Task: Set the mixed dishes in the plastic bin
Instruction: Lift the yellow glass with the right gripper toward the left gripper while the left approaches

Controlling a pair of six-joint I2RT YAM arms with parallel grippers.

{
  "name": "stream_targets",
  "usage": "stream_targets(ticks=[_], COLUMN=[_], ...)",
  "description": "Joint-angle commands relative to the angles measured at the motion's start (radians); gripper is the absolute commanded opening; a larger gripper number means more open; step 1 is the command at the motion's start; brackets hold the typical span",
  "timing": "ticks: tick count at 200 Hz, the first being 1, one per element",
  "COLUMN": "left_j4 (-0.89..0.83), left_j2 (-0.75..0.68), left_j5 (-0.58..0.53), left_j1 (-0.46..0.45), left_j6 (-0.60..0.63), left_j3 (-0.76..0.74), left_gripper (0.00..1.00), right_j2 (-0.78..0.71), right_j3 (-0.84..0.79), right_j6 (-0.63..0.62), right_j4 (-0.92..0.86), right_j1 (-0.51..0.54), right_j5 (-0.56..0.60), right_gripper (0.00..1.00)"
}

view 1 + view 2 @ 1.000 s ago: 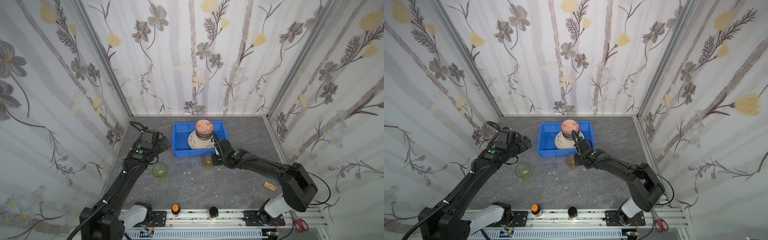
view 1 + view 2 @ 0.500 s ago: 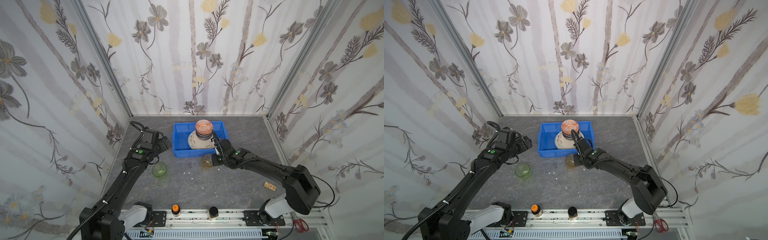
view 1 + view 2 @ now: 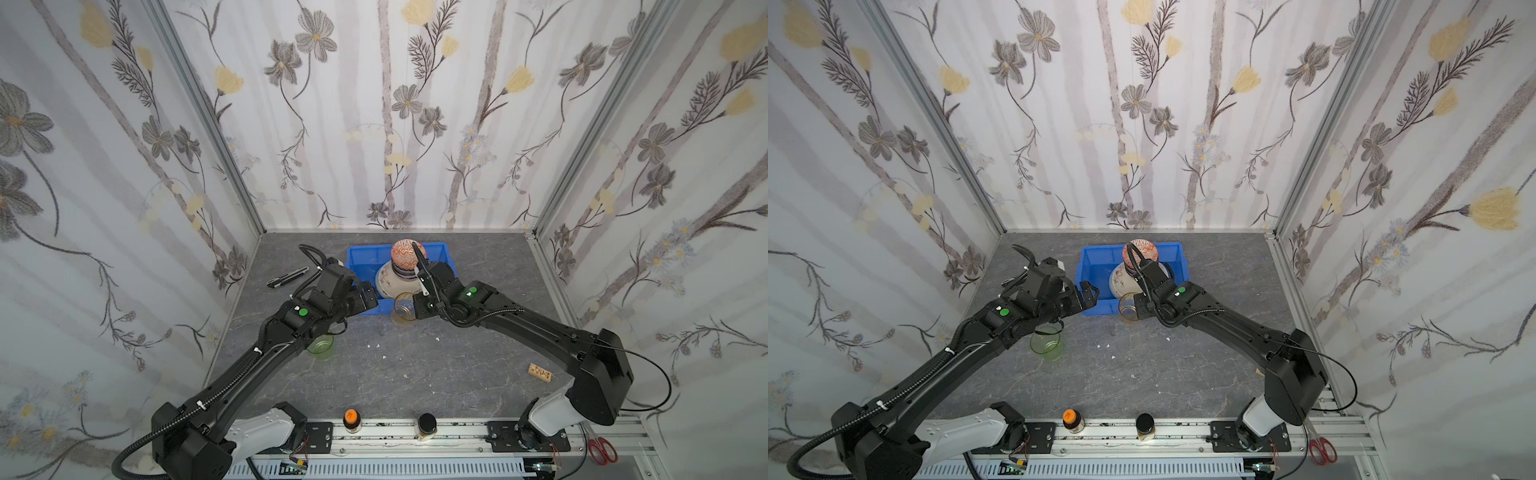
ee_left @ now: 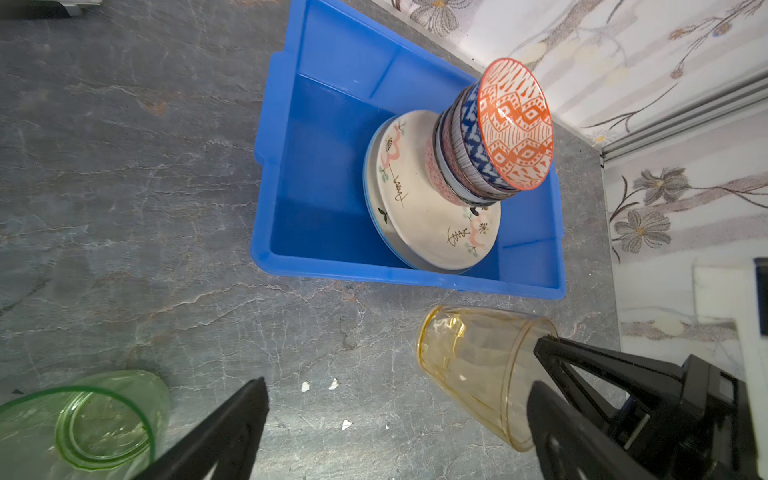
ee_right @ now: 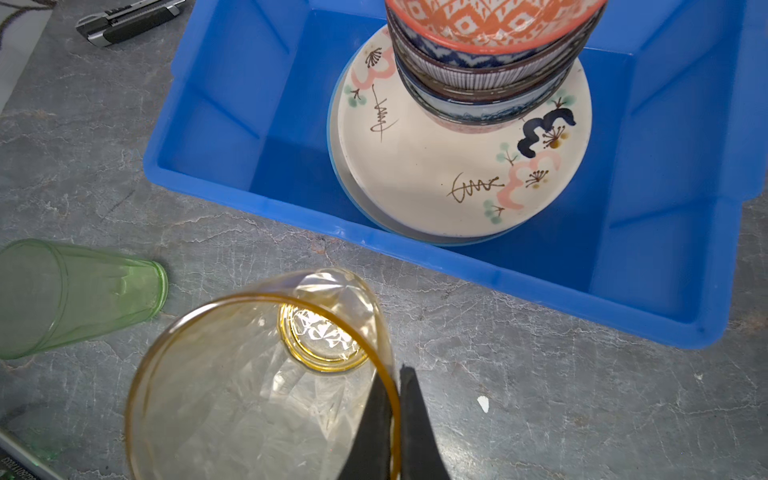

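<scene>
Grey tabletop (image 3: 415, 374) is carrying the green tumbler (image 3: 322, 347) at left, under the wide-open left gripper (image 3: 368, 296); the plastic bin (image 3: 357, 266), centre far, is holding the stacked plates and bowls (image 3: 399, 278). Just near the bin, the right gripper (image 5: 395, 382) has closed on the rim of the amber tumbler (image 5: 249, 395) and is lifting it. The right wrist view is showing this pinch.

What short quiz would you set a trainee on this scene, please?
1. Fill in: the top bowl stacked in the bin is patterned ____ and white.
2. What do the right jaws pinch? A: the rim of the amber glass. B: the top bowl. C: the bin's wall.
3. True or false: the amber glass sits inside the bin.
Key: 1 orange; 2 A; 3 false.
</scene>
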Motion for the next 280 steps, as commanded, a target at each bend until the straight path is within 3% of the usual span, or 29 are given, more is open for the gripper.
stream_targets(ticks=[1,48,148,226,280], left_j4=[-0.006,-0.004,-0.004,-0.004,-0.004], left_j2=[0.031,0.076,0.14,0.189,0.21], left_j5=[-0.041,-0.075,-0.079,-0.071,-0.085], left_j1=[-0.047,-0.11,-0.13,-0.139,-0.14], left_j6=[-0.02,-0.045,-0.054,-0.051,-0.04], left_j3=[0.02,0.015,0.037,0.048,0.065], left_gripper=[1.0,0.96,0.62,0.44,0.22], right_j2=[0.025,0.063,0.087,0.078,0.066], right_j3=[0.041,0.106,0.142,0.148,0.148], right_j6=[-0.02,-0.048,-0.072,-0.08,-0.074], right_j4=[-0.013,-0.042,-0.028,-0.028,-0.027], right_j1=[0.005,0.052,0.063,0.064,0.066], right_j5=[0.024,0.051,0.025,0.018,0.014], right_gripper=[0.0,0.0,0.0,0.0,0.0])
